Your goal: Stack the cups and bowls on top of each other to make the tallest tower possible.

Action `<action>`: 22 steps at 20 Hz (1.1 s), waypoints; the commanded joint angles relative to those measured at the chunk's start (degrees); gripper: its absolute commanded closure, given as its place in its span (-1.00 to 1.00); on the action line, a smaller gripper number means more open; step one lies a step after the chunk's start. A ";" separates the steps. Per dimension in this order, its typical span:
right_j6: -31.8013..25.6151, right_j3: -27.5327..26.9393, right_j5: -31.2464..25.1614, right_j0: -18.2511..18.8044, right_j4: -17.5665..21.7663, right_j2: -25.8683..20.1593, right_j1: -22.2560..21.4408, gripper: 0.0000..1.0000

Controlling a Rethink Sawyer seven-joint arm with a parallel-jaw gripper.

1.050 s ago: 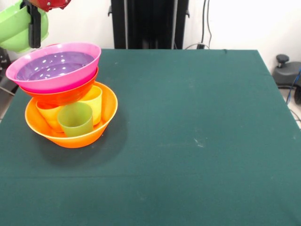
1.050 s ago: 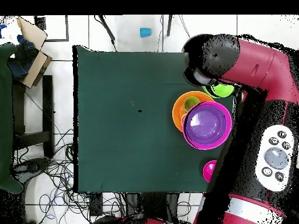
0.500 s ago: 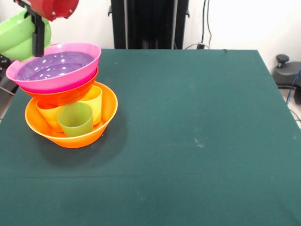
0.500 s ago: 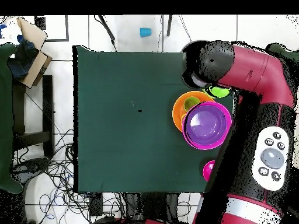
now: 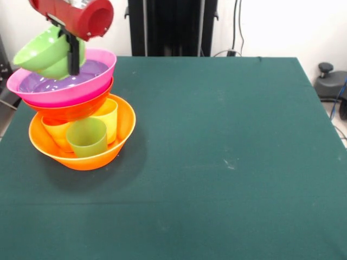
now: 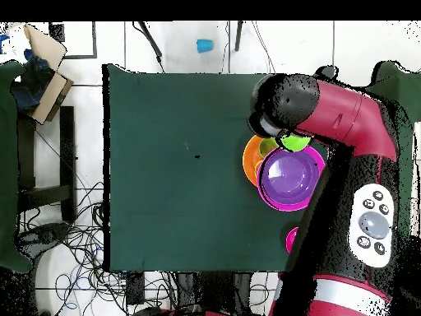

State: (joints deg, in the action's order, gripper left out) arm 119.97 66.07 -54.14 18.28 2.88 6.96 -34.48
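Gripper clamps rim of tilted light green bowl above purple bowl atop tower. Placing step; next: level, centre, lower, release.

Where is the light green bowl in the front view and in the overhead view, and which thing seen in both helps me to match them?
Front view: the light green bowl is at top left, tilted, in the gripper, over the purple bowl.
Overhead view: the bowl is right of centre, partly under the arm, at the purple bowl's upper edge.
Shared landmark: the purple bowl inside the pink bowl.
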 commanded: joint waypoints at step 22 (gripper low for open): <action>1.19 8.04 3.39 -2.51 0.87 -4.07 0.32 1.00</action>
State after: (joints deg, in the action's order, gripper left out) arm 119.97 69.61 -54.08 17.86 1.72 6.79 -35.63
